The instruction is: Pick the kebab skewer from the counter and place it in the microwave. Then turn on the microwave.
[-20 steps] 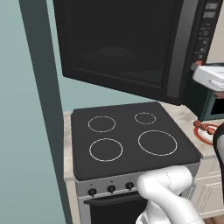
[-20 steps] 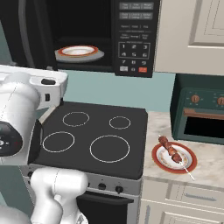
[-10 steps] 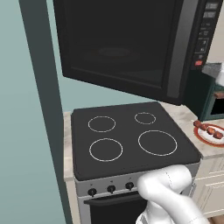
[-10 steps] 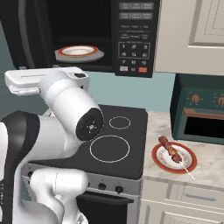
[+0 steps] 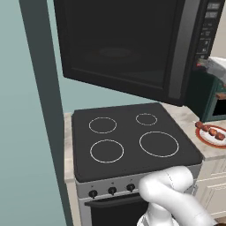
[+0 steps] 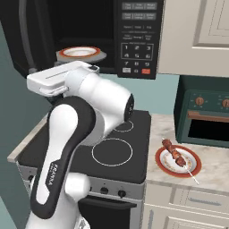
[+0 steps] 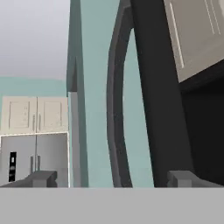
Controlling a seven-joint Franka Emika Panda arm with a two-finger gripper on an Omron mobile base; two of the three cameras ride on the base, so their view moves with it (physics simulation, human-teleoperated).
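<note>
The kebab skewer lies on a white red-rimmed plate on the beige counter, right of the stovetop; it also shows at the right edge of the left base view as the skewer. The black microwave hangs above the stove with its door swung open. A second plate sits inside it. My gripper is open with nothing between its fingertips. It faces the door's grey handle, up by the microwave and far from the skewer.
The black four-ring stovetop lies below the microwave. A dark green toaster oven stands on the counter behind the skewer's plate. My white arm rises over the stove's left half. A teal wall edge stands at the left.
My arm's elbow has swung right and forward over the stovetop, while the hand has stayed up by the open microwave. The gripper stays open, and the skewer has not moved.
</note>
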